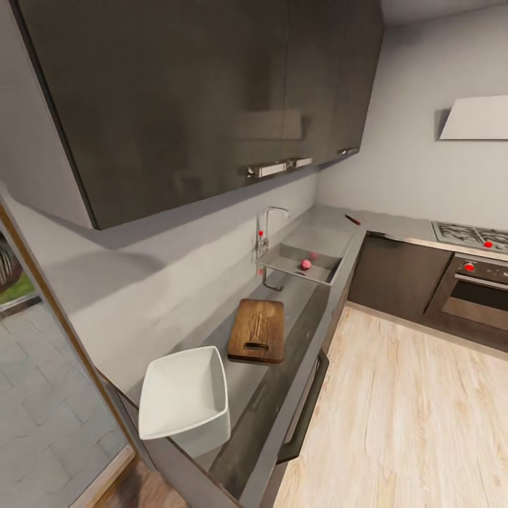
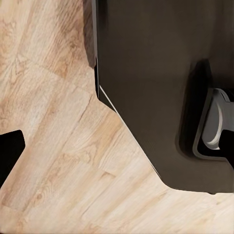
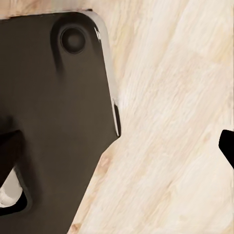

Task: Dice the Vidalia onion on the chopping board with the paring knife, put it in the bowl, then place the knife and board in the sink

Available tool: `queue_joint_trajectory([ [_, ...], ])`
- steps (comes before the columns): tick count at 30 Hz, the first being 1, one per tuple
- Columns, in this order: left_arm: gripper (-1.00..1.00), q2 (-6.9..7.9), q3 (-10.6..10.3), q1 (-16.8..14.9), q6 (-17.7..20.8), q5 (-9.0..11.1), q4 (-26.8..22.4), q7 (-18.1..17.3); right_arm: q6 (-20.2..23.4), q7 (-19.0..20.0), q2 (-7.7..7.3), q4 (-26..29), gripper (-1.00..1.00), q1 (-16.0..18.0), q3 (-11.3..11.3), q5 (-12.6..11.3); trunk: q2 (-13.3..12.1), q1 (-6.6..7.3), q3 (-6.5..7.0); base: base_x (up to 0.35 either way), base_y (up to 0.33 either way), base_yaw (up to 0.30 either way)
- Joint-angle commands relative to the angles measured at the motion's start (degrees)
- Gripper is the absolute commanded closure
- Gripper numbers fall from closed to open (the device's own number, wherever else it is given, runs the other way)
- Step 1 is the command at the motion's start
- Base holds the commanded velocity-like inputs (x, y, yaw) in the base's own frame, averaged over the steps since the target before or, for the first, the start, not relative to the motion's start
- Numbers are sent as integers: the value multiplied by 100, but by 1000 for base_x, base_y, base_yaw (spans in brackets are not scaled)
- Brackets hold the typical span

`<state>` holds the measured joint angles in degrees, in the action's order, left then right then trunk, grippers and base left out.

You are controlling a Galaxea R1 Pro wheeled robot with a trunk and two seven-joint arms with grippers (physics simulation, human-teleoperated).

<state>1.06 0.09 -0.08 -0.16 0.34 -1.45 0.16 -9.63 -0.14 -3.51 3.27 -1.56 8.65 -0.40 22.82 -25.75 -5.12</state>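
In the left wrist view, two dark fingertips [image 2: 10,153] of the left gripper show at the picture's side edges, over the pale wooden floor [image 2: 63,146] and the robot's dark base [image 2: 156,73]. In the right wrist view, dark fingertips [image 3: 227,146] of the right gripper show at both edges, above the same floor and base. Whether either gripper is spread or pressed together, I cannot tell. No writing or label can be read on anything.

In the head view, the grey glossy countertop [image 1: 271,395] runs along the wall under dark upper cabinets [image 1: 212,92]. Nearest stands the bowl [image 1: 185,399], white, deep and squarish with rounded corners. Just beyond it, apart from it, lies the chopping board [image 1: 257,329], brown with visible grain and a slot handle toward the bowl. Farther on is the sink [image 1: 321,269], steel, with a chrome tap [image 1: 266,229] bearing a red dot. A small reddish round thing, probably the Vidalia onion [image 1: 305,264], sits in the basin. The paring knife [image 1: 352,219] lies beyond the sink near the corner, small and reddish. At the right are a gas hob [image 1: 469,234] and an oven [image 1: 476,286] with red knobs.
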Motion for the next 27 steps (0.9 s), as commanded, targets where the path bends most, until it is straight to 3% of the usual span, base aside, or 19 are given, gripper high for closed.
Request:
queue_joint_trajectory([
  [1,-100,0,0,-1,-2,5,-5,2,-8,-2,-14,66,-100,-2,22,-4,10,-3,-10,0,0,0],
  [6,-100,1,0,-1,-2,3,-5,2,4,-5,-154,465,-100,-2,37,-11,10,-3,-10,0,0,0],
  [10,-100,1,0,-1,-2,2,-5,2,19,-11,-273,1089,-100,-2,40,-13,10,-3,-10,0,0,0],
  [16,-100,0,0,-1,-2,2,-5,2,110,-101,-457,2504,-100,-2,47,-10,10,-3,-10,0,0,0],
  [24,-100,-15,0,-1,-5,1,-5,-1,475,-471,-476,4941,-100,-2,57,-30,10,-3,-10,0,0,0],
  [27,-100,-21,0,-1,-9,1,-5,-5,459,-467,-475,5045,-100,-2,47,-31,10,-3,-10,0,0,0],
])
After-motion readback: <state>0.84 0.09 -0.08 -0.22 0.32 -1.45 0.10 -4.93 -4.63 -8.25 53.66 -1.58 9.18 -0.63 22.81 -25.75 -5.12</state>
